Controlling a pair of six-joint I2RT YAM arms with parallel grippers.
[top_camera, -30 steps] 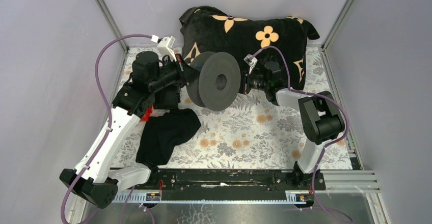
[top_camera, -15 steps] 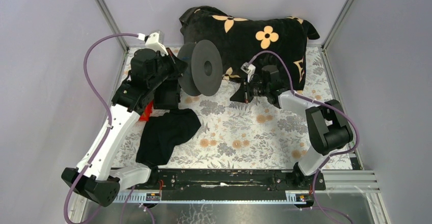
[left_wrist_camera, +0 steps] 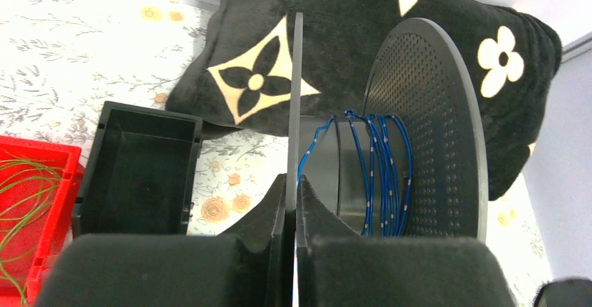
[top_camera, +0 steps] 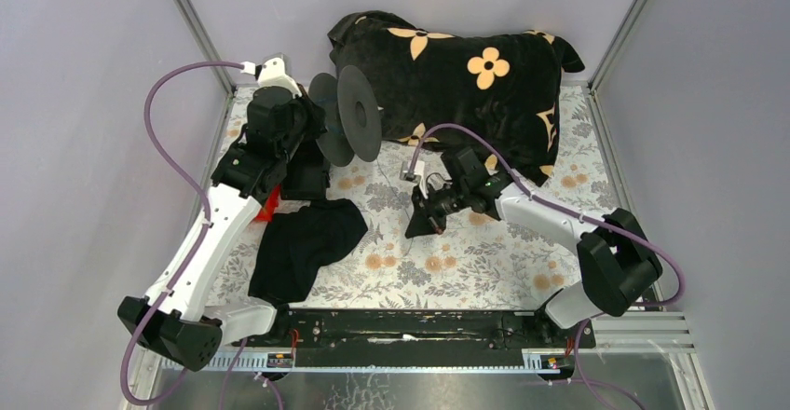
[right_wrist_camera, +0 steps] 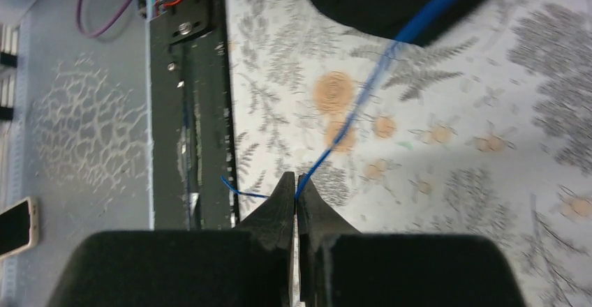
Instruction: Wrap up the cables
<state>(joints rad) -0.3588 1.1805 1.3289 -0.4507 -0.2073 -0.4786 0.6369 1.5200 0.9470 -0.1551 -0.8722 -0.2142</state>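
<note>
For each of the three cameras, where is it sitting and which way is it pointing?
Top external: above and behind the bases, looking down on the floral table; both arms, left gripper and right gripper show.
Left wrist: on the left arm, facing the pillow; its shut fingers pinch the spool flange.
Right wrist: on the right arm, looking down at table and base rail; its fingers pinch the blue cable.
Shared: top and left wrist both show spool and pillow; both wrist views show blue cable.

Shut jaws pinch the blue cable (right_wrist_camera: 364, 98), which runs up and right across the floral tablecloth (right_wrist_camera: 447, 181).
</note>
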